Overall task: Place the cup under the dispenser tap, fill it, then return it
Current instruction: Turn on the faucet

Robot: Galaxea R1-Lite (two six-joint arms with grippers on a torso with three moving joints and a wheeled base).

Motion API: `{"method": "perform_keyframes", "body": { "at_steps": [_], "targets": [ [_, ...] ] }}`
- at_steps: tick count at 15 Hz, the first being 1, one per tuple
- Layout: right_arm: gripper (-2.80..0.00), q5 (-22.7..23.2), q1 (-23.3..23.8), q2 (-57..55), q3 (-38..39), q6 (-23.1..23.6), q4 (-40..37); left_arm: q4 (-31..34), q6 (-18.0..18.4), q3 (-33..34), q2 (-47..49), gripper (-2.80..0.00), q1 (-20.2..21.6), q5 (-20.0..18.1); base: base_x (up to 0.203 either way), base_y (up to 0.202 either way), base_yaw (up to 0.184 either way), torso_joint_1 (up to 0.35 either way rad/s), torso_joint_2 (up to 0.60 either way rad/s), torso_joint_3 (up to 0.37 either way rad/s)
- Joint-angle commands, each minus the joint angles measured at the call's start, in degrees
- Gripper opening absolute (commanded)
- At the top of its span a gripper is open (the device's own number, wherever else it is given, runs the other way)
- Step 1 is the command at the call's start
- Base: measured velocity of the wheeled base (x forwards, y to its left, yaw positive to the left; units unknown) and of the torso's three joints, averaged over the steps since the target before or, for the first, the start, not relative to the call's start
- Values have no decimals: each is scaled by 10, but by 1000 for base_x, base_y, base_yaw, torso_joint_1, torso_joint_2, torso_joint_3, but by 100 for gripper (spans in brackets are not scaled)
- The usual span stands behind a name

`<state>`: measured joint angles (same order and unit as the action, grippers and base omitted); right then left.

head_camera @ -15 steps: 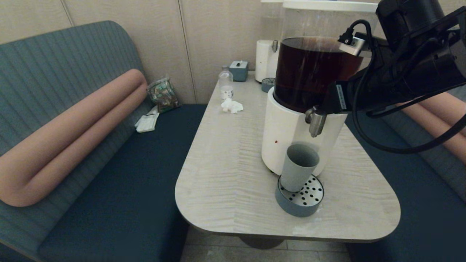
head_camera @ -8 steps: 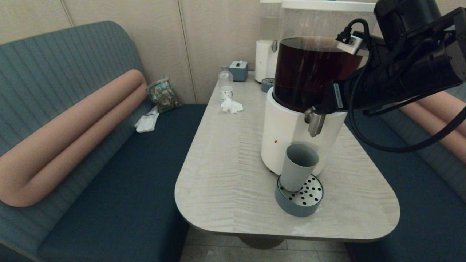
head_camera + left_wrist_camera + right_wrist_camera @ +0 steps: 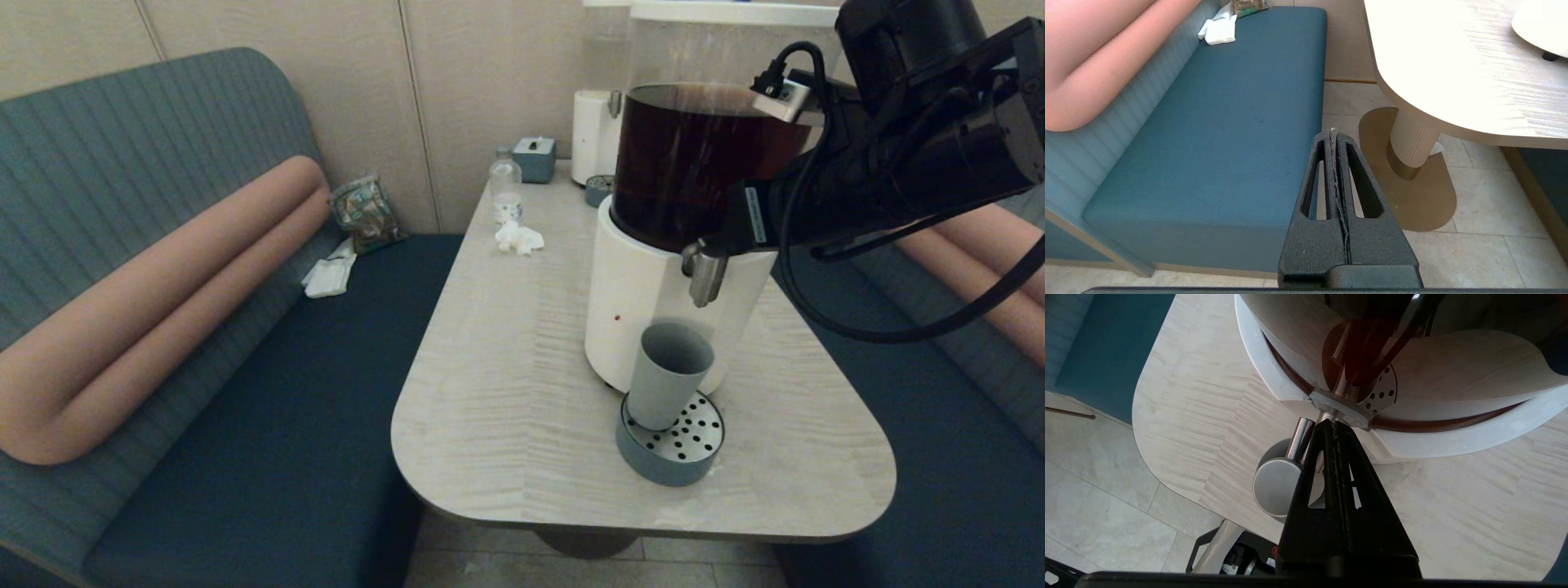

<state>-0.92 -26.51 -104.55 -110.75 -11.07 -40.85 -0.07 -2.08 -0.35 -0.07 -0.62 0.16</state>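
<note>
The grey-blue cup (image 3: 669,376) stands upright on the round blue-grey drip tray (image 3: 653,461), right below the steel dispenser tap (image 3: 704,278) of the big white-based dispenser (image 3: 633,302) with dark brown liquid. No stream shows at the spout, and the cup's inside looks grey. My right gripper (image 3: 712,243) is shut, its tips against the top of the tap where it joins the base. In the right wrist view the right gripper (image 3: 1334,422) touches the tap (image 3: 1299,437), which mostly hides the cup (image 3: 1269,455). My left gripper (image 3: 1336,134) is shut and parked low beside the bench.
A smaller white dispenser (image 3: 594,135), a clear bottle (image 3: 506,189), a crumpled tissue (image 3: 520,238) and a small grey box (image 3: 535,157) sit at the table's (image 3: 506,392) far end. Blue benches (image 3: 269,408) flank the table.
The right arm has edged slightly left toward the tap. The cup and tray have not moved.
</note>
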Motion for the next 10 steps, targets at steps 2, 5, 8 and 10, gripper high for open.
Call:
{"method": "perform_keyframes", "body": {
  "at_steps": [2, 5, 8, 10],
  "targets": [
    [-280, 3, -1, -3, 0, -1, -2, 0, 0, 0, 0, -280, 0, 0, 0, 0, 0, 0, 0, 0],
    [-280, 4, -2, -6, 0, -1, 5, 0, 0, 0, 0, -280, 0, 0, 0, 0, 0, 0, 0, 0],
    [-280, 5, -1, -9, 0, -2, 9, 0, 0, 0, 0, -280, 0, 0, 0, 0, 0, 0, 0, 0],
    [-280, 5, -2, -10, 1, -3, 9, 0, 0, 0, 0, -280, 0, 0, 0, 0, 0, 0, 0, 0]
  ]
}}
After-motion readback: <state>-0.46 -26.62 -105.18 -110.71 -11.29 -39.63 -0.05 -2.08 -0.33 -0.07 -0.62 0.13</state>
